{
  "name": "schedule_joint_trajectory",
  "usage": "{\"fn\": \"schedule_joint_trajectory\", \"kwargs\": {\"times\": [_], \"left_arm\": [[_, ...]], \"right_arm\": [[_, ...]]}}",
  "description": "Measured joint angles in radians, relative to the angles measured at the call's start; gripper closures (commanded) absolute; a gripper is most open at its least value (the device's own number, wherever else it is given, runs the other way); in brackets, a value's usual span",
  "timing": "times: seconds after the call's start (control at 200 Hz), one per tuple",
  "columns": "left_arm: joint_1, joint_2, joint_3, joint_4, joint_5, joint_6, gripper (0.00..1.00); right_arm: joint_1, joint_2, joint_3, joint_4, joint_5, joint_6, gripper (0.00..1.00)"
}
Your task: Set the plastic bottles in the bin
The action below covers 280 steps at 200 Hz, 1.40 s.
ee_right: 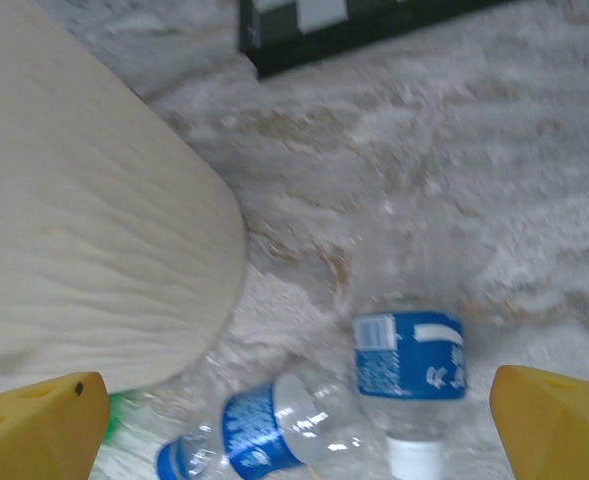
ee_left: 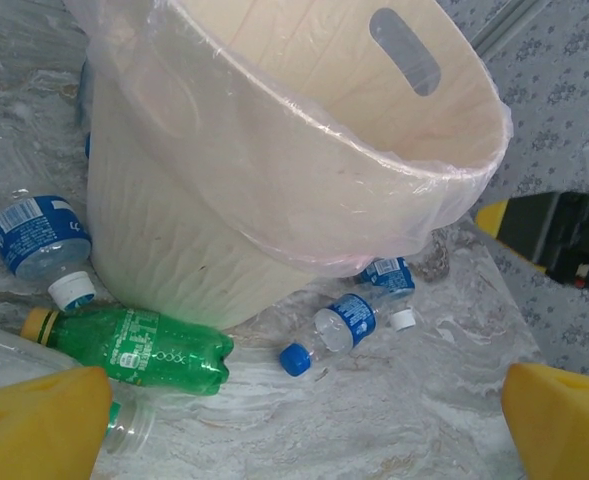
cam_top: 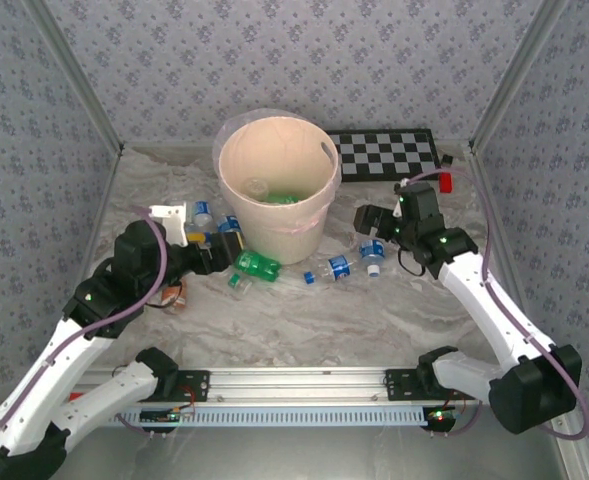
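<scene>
Plastic bottles (cam_top: 331,268) lie mostly on the worktop (cam_top: 304,320), outside the bin (cam_top: 274,225). Nearest, my left tool (ee_left: 299,420) is spread wide and empty above a green bottle (ee_left: 139,345) on its side, with a clear one (ee_left: 132,428) partly under one finger (ee_left: 39,420). My right tool (ee_right: 294,425), likewise spread and empty, hovers over two blue-labelled bottles (ee_right: 411,368) lying close together. Beyond stands the bin, upright; a second green bottle (cam_top: 282,198) appears to lie inside. Risks, in my judgement: these round, light bottles may roll or squirt from closing fingers; one closure could pinch two together; those against the bin's foot invite nudging it or snagging its liner (ee_left: 274,200). The checkerboard (cam_top: 384,155) lies farthest.
</scene>
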State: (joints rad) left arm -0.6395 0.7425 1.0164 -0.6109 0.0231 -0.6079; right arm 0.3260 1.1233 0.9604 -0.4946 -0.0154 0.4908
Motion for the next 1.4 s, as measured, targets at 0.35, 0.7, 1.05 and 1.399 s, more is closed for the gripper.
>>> {"fn": "schedule_joint_trajectory", "kwargs": {"times": [0.35, 0.7, 1.05, 1.399], "left_arm": [[-0.174, 0.072, -0.023, 0.089, -0.005, -0.01, 0.0], [-0.266, 0.107, -0.034, 0.099, -0.072, -0.011, 0.0], [-0.266, 0.109, -0.041, 0.099, -0.097, -0.01, 0.0], [-0.266, 0.111, -0.041, 0.092, -0.12, -0.01, 0.0]], "right_arm": [[-0.077, 0.174, -0.069, 0.039, -0.03, -0.005, 0.01], [-0.11, 0.389, -0.034, 0.11, -0.071, -0.013, 0.08], [-0.129, 0.521, 0.024, 0.126, -0.074, -0.012, 0.19], [-0.204, 0.515, -0.037, 0.159, -0.056, -0.005, 0.24]]}}
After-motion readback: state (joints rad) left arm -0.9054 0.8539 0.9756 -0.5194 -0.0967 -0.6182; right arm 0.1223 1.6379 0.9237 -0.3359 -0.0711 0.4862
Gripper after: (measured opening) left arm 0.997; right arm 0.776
